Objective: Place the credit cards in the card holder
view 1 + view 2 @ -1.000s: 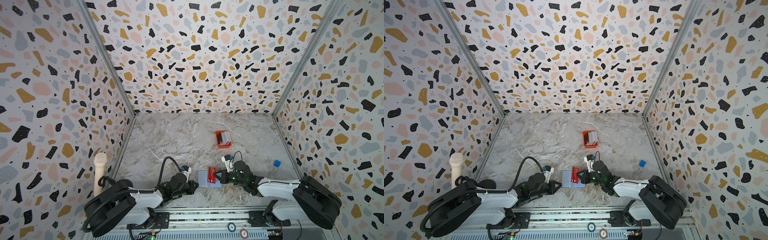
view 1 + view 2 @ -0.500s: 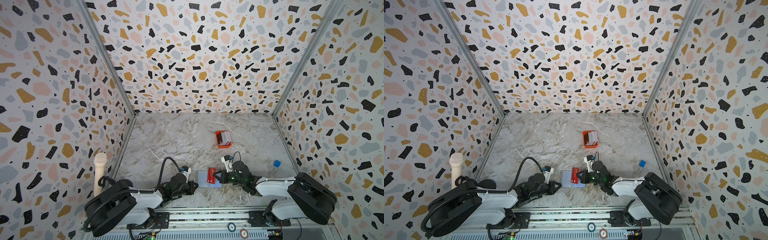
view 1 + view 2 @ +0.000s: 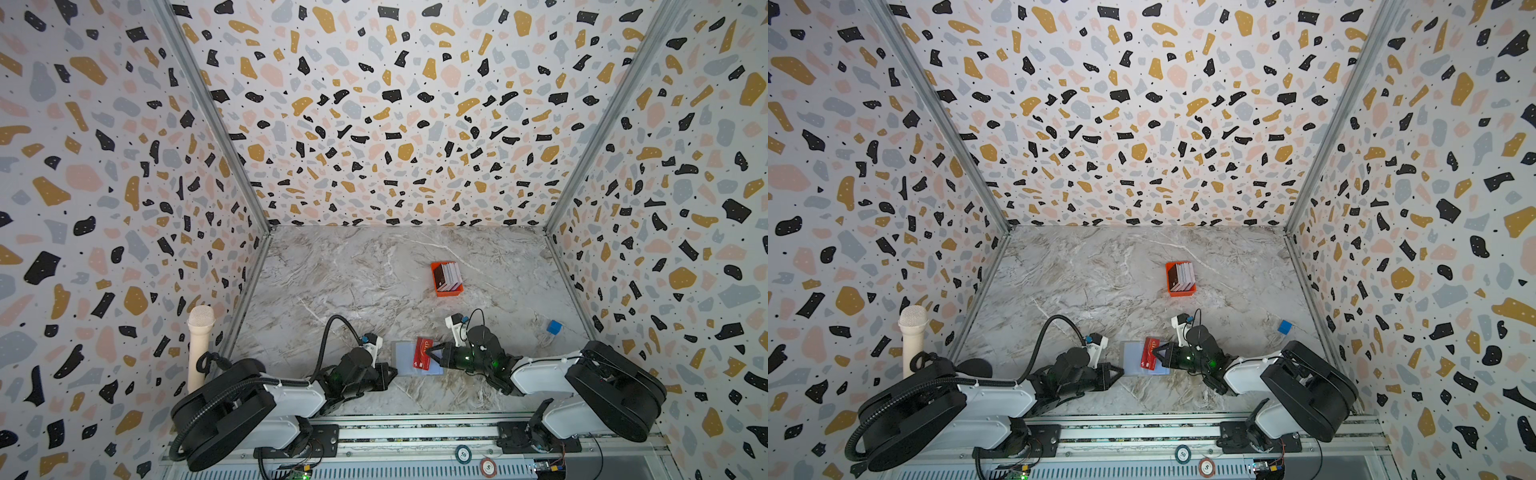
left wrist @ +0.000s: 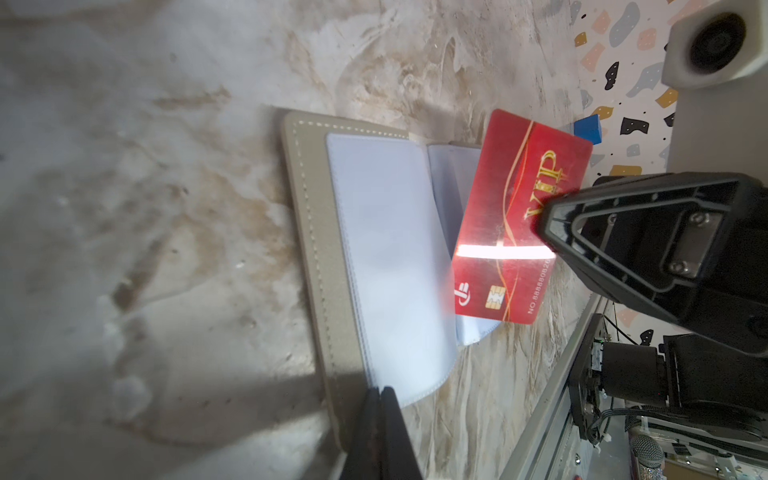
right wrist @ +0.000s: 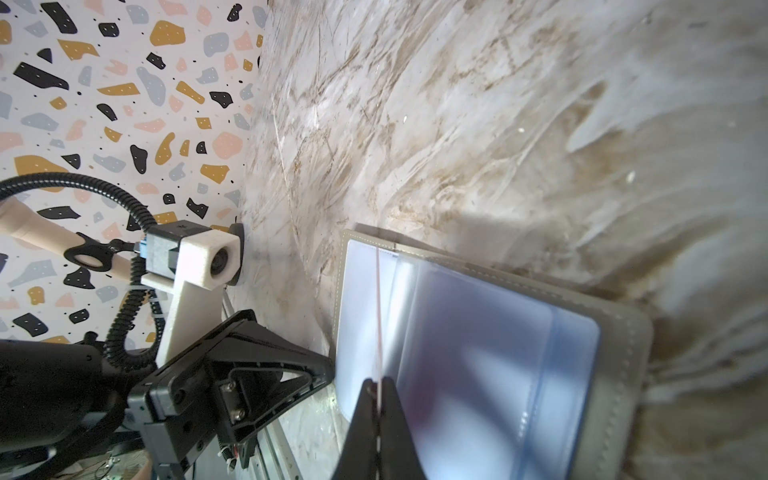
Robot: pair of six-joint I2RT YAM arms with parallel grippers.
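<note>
While the right pincer (image 5: 377, 384) clamps a red card (image 4: 490, 199) edge-on to its camera (image 4: 717, 41), the closed left pincer (image 4: 381, 392) faces its "VIP".

Left tool (image 3: 394, 371) closed, low; right tool (image 3: 428, 353) pinched, apparently level.

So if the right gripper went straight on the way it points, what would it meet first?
Likely the clear pockets of the card holder: the right gripper points across it, its red VIP card leading. The left gripper lies beyond; height is unclear.
</note>
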